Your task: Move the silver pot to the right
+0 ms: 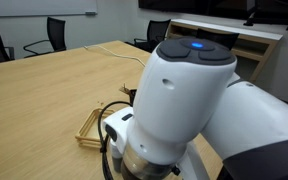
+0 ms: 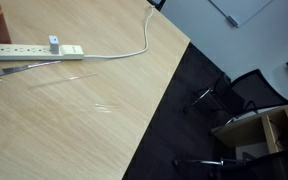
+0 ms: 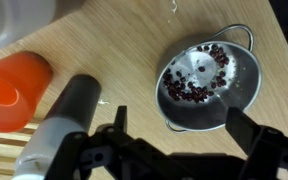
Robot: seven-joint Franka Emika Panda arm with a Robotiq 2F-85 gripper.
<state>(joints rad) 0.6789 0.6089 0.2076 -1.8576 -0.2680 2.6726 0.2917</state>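
In the wrist view the silver pot (image 3: 206,72) stands on the wooden table. It is a round shiny metal bowl with thin loop handles at the rim, and several small dark red bits lie in it. My gripper (image 3: 181,124) is open and empty, its two dark fingers spread just below the pot's near rim and above the table. The pot does not show in either exterior view. In an exterior view my white arm (image 1: 184,90) fills the front and hides the gripper.
An orange cup (image 3: 14,88) and a grey and black cylinder (image 3: 66,118) lie left of the pot. A wooden rack (image 1: 96,122) sits by the arm. A white power strip (image 2: 34,48) with its cable lies near the table edge (image 2: 154,100). Office chairs (image 1: 46,36) stand around.
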